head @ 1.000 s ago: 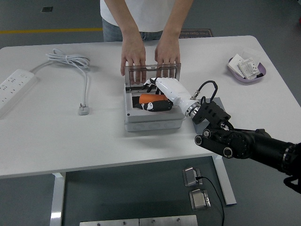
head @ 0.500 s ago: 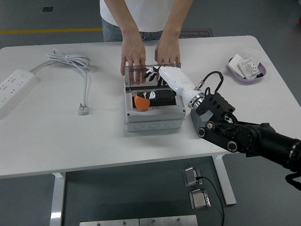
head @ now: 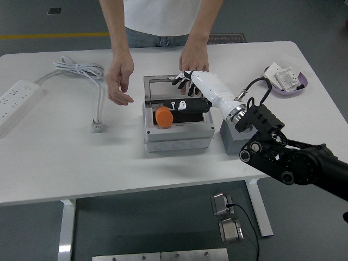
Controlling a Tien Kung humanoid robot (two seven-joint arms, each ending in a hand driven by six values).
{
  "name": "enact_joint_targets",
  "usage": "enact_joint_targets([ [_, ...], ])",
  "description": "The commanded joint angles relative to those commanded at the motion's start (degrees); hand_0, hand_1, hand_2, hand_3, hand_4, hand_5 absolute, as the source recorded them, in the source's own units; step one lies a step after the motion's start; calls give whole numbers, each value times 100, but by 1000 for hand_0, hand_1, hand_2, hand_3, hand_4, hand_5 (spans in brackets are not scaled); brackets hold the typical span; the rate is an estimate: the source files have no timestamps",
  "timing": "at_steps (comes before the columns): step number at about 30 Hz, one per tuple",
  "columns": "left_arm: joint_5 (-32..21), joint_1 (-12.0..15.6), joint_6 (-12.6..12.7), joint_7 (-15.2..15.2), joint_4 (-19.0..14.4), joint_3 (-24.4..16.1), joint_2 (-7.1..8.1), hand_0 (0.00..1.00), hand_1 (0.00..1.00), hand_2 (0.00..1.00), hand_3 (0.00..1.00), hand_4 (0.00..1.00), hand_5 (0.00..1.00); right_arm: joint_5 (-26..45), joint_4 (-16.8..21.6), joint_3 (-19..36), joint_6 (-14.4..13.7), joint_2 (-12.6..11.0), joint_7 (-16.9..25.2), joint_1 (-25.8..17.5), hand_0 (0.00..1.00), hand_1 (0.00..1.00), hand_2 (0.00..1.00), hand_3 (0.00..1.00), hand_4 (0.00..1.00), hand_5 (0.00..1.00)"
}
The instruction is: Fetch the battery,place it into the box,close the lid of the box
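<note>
On the white tabletop (head: 65,157) you see the grey box (head: 176,133) with the orange battery (head: 179,111) tipped up inside. Your right hand (head: 185,82) is rising, fingers relaxed and empty, at the upright lid (head: 163,87), which a person's hand (head: 193,58) steadies.

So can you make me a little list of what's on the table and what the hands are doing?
box: grey box mid-table, lid standing open at the back
battery: orange battery tipped up inside the box
robot right hand: right hand at the lid's top edge, fingers spread, holding nothing
robot left hand: not in view
person: one hand on the lid's right corner, the other hand lifted, left of the box
left side: white power strip and coiled cable
right side: purple dish with small packets
</note>
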Motion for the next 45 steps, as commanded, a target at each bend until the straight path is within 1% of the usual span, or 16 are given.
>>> enact_joint_targets([
  [1, -4, 3, 2, -1, 0, 0, -4, 578, 636, 598, 605, 651, 217, -97, 131, 104, 60, -19, -99, -69, 388, 390, 563, 646, 998, 724],
  [5, -28, 15, 4, -2, 0, 12, -26, 578, 636, 598, 605, 651, 217, -541, 646, 524, 351, -117, -516, -306, 388, 390, 563, 646, 998, 724],
  [6, -25, 19, 4, 1, 0, 8, -29, 578, 636, 598, 605, 651, 217, -646, 768, 624, 427, -147, -614, -340, 388, 390, 563, 646, 998, 724],
  [7, -20, 22, 5, 4, -1, 3, -31, 578, 636, 598, 604, 651, 217, -764, 908, 738, 508, -182, -720, -370, 364, 390, 576, 658, 998, 758],
  [10, -21, 28, 7, 6, -1, -1, -32, 578, 636, 598, 604, 651, 217, -1073, 1290, 1030, 708, -278, -973, -415, 364, 390, 576, 658, 998, 758],
  [12, -31, 27, 8, 3, -1, 5, -30, 578, 636, 598, 604, 651, 217, -1210, 1512, 1183, 786, -331, -1058, -418, 364, 390, 576, 658, 998, 758],
  [13, -33, 27, 8, 2, -1, 7, -29, 578, 636, 596, 603, 650, 216, -1249, 1574, 1239, 805, -348, -1074, -414, 378, 397, 598, 681, 998, 788],
  [16, -32, 22, 6, 3, -1, 8, -30, 578, 636, 596, 603, 650, 216, -1274, 1575, 1382, 809, -372, -1047, -361, 378, 397, 598, 681, 998, 788],
  [18, -33, 19, 5, 2, -1, 10, -29, 578, 636, 596, 603, 650, 216, -1205, 1453, 1395, 763, -364, -975, -300, 378, 397, 598, 681, 998, 788],
  [19, -27, 16, 4, 3, -1, 7, -28, 578, 635, 597, 603, 651, 216, -1154, 1356, 1379, 733, -351, -927, -256, 389, 406, 616, 708, 998, 832],
  [24, -1, 3, 1, 8, -2, -8, -21, 578, 635, 597, 603, 651, 216, -863, 826, 1229, 609, -221, -704, -36, 389, 406, 616, 708, 998, 832],
  [25, 2, -1, 0, 8, -2, -9, -20, 578, 635, 596, 603, 650, 216, -802, 704, 1201, 587, -179, -662, 12, 577, 514, 628, 723, 998, 825],
  [30, 22, -16, -5, 17, -5, -17, -22, 578, 635, 596, 603, 650, 216, -515, 110, 1097, 487, 2, -456, 212, 577, 514, 628, 723, 998, 825],
  [31, 30, -17, -6, 20, -6, -21, -22, 578, 635, 596, 603, 651, 216, -463, 6, 1077, 474, 28, -425, 246, 663, 567, 628, 720, 998, 812],
  [40, 97, -58, -20, 36, -7, -52, -7, 578, 635, 596, 603, 650, 216, 282, -1076, 674, 309, 308, -22, 604, 666, 568, 623, 717, 998, 826],
  [45, 124, -77, -26, 37, -6, -61, 2, 578, 635, 595, 602, 650, 217, 663, -1640, 379, 231, 447, 165, 689, 668, 562, 626, 721, 998, 848],
])
